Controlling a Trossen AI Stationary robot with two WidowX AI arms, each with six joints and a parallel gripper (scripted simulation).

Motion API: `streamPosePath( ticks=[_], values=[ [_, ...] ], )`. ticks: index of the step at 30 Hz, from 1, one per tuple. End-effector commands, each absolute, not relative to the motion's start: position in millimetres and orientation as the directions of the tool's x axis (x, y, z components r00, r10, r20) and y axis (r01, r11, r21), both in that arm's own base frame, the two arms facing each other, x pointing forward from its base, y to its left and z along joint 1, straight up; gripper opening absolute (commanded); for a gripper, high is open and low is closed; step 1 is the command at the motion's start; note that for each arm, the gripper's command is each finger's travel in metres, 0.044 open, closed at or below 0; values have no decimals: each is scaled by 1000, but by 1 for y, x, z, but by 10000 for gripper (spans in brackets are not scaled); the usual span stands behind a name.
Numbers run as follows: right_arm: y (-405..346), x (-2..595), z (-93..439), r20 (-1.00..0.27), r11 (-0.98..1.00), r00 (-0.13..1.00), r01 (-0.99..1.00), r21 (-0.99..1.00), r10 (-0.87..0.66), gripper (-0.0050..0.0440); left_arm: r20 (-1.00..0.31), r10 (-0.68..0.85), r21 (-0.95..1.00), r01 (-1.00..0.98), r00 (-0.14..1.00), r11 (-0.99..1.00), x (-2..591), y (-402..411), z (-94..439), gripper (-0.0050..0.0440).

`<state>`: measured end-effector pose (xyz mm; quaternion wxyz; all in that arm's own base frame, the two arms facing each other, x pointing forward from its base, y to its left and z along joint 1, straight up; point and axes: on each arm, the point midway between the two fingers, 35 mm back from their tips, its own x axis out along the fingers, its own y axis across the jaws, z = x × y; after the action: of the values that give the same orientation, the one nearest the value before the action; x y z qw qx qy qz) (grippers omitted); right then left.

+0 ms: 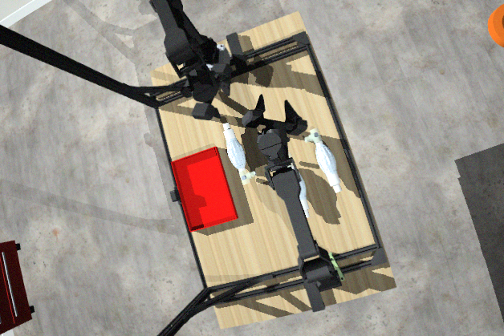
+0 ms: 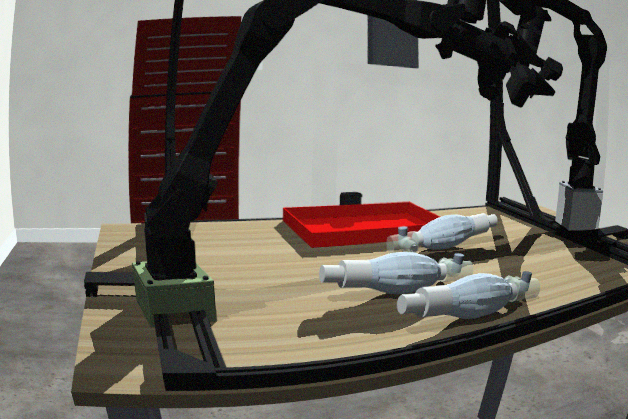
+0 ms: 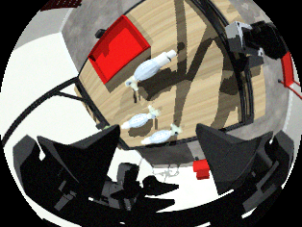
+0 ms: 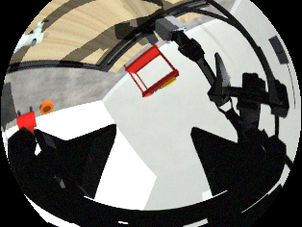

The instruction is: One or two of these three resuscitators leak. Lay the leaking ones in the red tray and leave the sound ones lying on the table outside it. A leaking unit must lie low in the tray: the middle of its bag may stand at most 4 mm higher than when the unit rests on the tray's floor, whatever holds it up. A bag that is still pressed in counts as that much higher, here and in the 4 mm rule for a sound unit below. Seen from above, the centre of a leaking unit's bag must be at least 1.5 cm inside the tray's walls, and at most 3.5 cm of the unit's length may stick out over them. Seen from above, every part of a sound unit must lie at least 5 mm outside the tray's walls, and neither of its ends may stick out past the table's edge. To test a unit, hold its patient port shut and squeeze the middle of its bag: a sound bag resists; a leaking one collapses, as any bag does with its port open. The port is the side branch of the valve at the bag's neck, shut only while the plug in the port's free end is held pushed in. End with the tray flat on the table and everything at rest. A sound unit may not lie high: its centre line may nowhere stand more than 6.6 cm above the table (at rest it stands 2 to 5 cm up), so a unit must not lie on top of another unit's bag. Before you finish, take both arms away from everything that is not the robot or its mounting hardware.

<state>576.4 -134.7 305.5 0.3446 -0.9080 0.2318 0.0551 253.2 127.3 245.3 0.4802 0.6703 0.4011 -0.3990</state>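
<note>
One red tray (image 1: 209, 189) (image 2: 355, 237) (image 3: 120, 50) on pale wood.
</note>
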Motion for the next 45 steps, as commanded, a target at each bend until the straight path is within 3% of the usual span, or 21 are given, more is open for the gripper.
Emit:
streamPosePath(
  ticks=[1,17,18,28,34,35,45],
  values=[
    [-135,576,306,-260,-655,886,-459,-600,-383,400,-920,155,324,921,360,-217,253,127,245,400],
    [-135,576,306,-260,-655,886,-459,-600,-383,400,-920,155,324,921,360,-217,253,127,245,400],
    [-135,576,306,-260,-656,886,-459,-599,-383,440,-918,158,342,927,364,-151,257,126,240,440],
    [-135,576,306,-260,-656,886,-459,-599,-383,440,-890,183,450,743,417,495,289,104,180,440],
    [-135,576,306,-260,-656,886,-459,-599,-383,440,-890,183,450,743,417,495,289,104,180,440],
    [-135,576,306,-259,-656,887,-458,-600,-383,440,-892,177,451,792,416,411,290,103,178,440],
    [-135,576,306,-259,-656,887,-458,-600,-383,440,-860,190,358,294,474,886,302,73,123,440]
  ],
)
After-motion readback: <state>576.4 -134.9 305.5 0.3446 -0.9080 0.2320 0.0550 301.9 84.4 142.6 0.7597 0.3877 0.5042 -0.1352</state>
